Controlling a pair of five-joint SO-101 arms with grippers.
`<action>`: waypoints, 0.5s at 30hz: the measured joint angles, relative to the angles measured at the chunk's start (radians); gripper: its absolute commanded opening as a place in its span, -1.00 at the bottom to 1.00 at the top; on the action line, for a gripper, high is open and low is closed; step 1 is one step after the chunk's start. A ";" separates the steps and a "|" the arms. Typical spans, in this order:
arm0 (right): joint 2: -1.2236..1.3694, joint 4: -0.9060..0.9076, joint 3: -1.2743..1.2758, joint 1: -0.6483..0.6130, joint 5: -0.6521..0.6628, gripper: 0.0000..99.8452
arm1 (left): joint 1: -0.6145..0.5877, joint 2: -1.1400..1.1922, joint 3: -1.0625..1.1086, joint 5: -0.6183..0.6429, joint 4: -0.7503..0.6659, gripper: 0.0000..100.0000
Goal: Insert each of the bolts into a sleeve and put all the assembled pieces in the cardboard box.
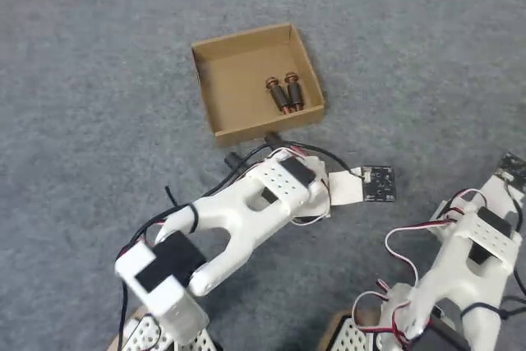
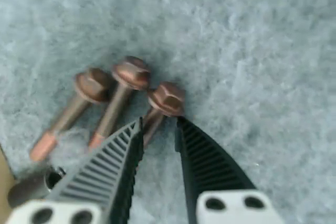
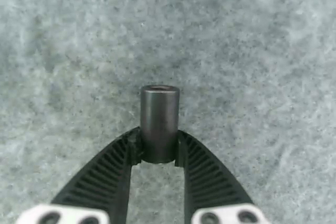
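On the grey felt surface [image 2: 252, 51], the nearest bolt [image 2: 165, 98] of three lies shank-first between the narrowly parted tips of the left tool [image 2: 158, 124], head pointing away, while the right tool [image 3: 157, 149] clamps a dark sleeve [image 3: 159, 119].

Bolts [image 2: 131, 73]: copper-brown, with paler orange tips. Sleeve [image 3: 159, 124]: dark grey, plain. Cardboard box [image 1: 238, 80]: plain tan. Table covering [image 1: 82, 80]: mottled grey. Arms [image 1: 246, 203]: white shells, black motors. Left gripper [image 2: 158, 120]: black, ribbed.
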 measured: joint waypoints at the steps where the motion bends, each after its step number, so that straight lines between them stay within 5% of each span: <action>1: 0.000 0.000 0.000 0.000 0.000 -0.97 | 0.002 0.021 -0.021 0.000 0.015 -0.79; 12: 0.000 0.000 0.000 0.000 0.000 -0.97 | 0.002 0.275 -0.361 -0.002 0.259 -0.80; 15: 0.000 -0.002 0.000 0.000 0.000 -0.97 | 0.002 0.311 -0.417 -0.002 0.307 -0.94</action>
